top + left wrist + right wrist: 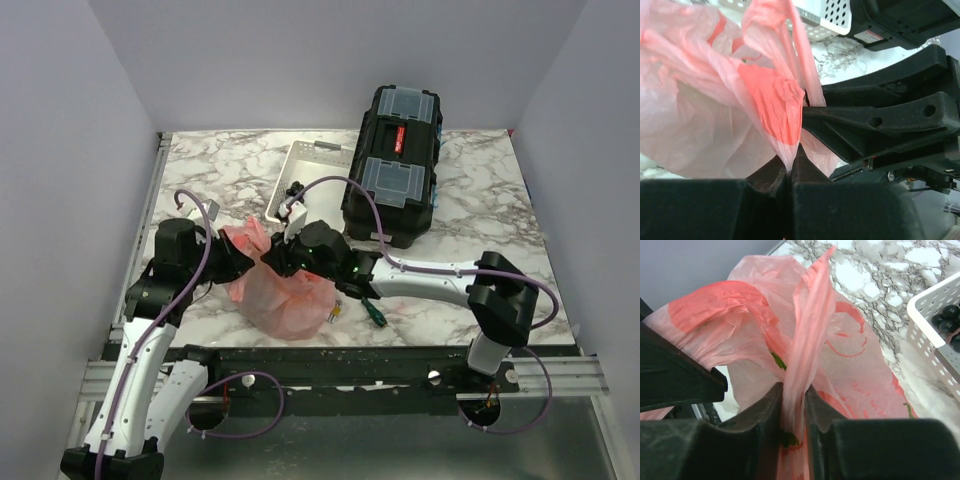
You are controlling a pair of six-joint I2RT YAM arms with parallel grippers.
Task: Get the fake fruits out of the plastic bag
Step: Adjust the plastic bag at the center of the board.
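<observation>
Left hand point(790, 167): clamped on an edge of the one plastic bag point(700, 125).
Right hand point(794, 390): pinching its handle.
White tray point(320, 147): one.

Black toolbox point(395, 165) at the back of marble worktop point(480, 200). White perforated tray point(318, 165) touching its left side, black grapes point(949, 322) inside. Small green item point(375, 315) near front edge.

Top view: high up at the near edge, looks down on the whole surface point(490, 190).
Left wrist view: right up close to the plastic bag point(700, 125).
Right wrist view: also very close.
Shared: all three see the bag.
</observation>
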